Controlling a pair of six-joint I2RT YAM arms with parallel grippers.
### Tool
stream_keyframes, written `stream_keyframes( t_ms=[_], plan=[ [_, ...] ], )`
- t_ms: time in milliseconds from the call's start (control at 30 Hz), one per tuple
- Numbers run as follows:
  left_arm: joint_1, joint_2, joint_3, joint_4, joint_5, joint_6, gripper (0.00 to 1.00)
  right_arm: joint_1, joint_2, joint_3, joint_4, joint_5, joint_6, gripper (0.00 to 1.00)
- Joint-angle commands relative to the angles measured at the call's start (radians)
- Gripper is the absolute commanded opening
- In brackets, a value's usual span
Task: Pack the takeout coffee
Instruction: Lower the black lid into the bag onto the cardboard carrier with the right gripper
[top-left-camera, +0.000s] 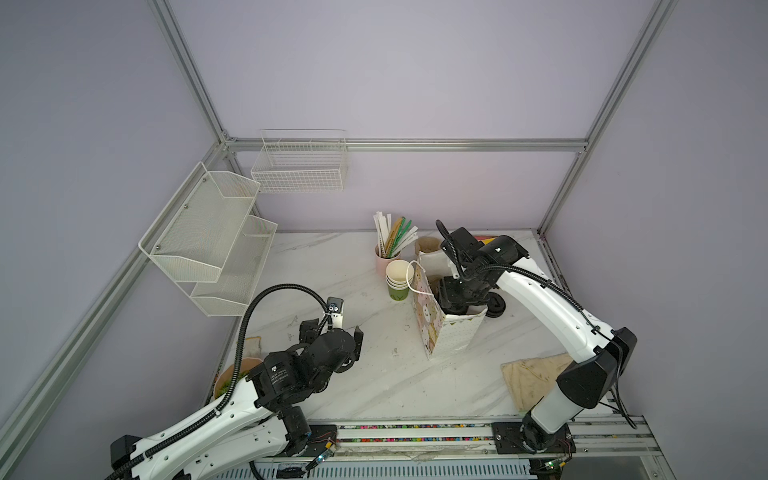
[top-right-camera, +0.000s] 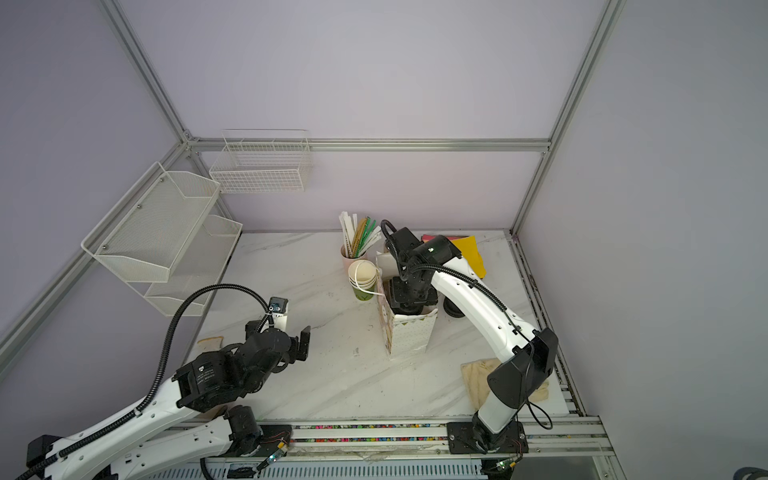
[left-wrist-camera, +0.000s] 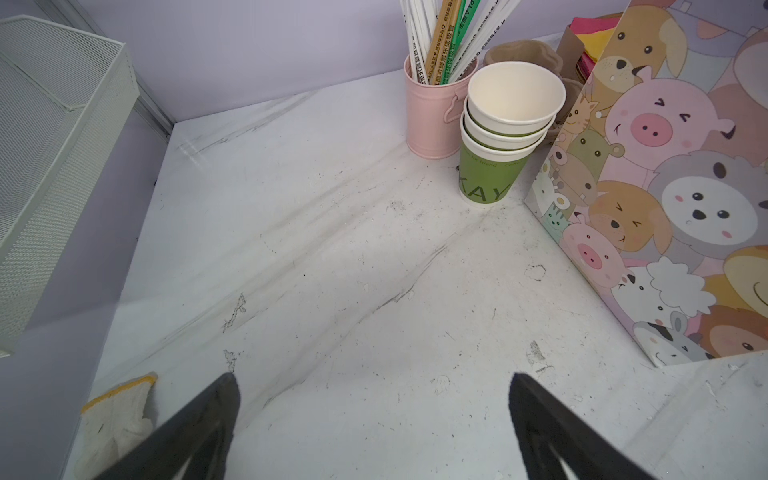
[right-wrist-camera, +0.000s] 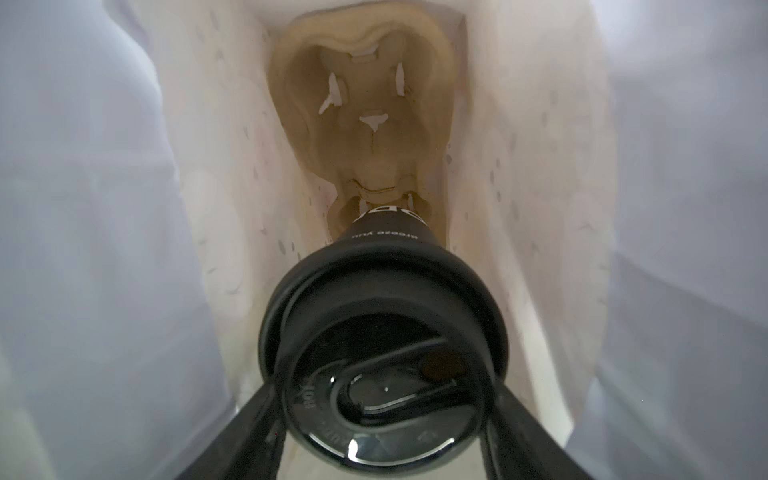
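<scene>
The takeout coffee (right-wrist-camera: 382, 316), a dark-looking cup under a black round lid, hangs inside the cartoon-animal paper bag (top-left-camera: 453, 332) (top-right-camera: 409, 336) (left-wrist-camera: 665, 187). My right gripper (right-wrist-camera: 384, 386) is shut on it, one finger pressed on each side of the lid. The cup's base points at a brown pulp cup carrier (right-wrist-camera: 365, 112) on the bag's floor. In both top views the right gripper (top-left-camera: 457, 305) reaches down into the bag's mouth and hides the cup. My left gripper (left-wrist-camera: 372, 376) (top-left-camera: 332, 334) stands open and empty above the bare marble, left of the bag.
A stack of green cups (top-left-camera: 399, 280) (left-wrist-camera: 498, 137) and a pink cup of straws (top-left-camera: 384, 253) (left-wrist-camera: 432, 112) stand just left of the bag. Black lids (top-left-camera: 496, 309) lie to its right, yellow napkins (top-right-camera: 471, 253) behind. A cloth (top-left-camera: 532, 378) lies front right. Wire racks (top-left-camera: 216, 237) hang left.
</scene>
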Motion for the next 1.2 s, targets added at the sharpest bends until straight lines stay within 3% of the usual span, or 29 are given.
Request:
stream_keyframes(
  t_ms=[0,1167],
  plan=[
    [0.005,-0.013,0.036,0.006,-0.025,0.016,1.0,0.005,0.0,-0.024,-0.022,0.019,-0.009,0.69],
    [0.008,-0.018,0.029,0.018,-0.014,0.028,1.0,0.036,0.045,-0.087,-0.019,0.045,0.003,0.68]
  ],
)
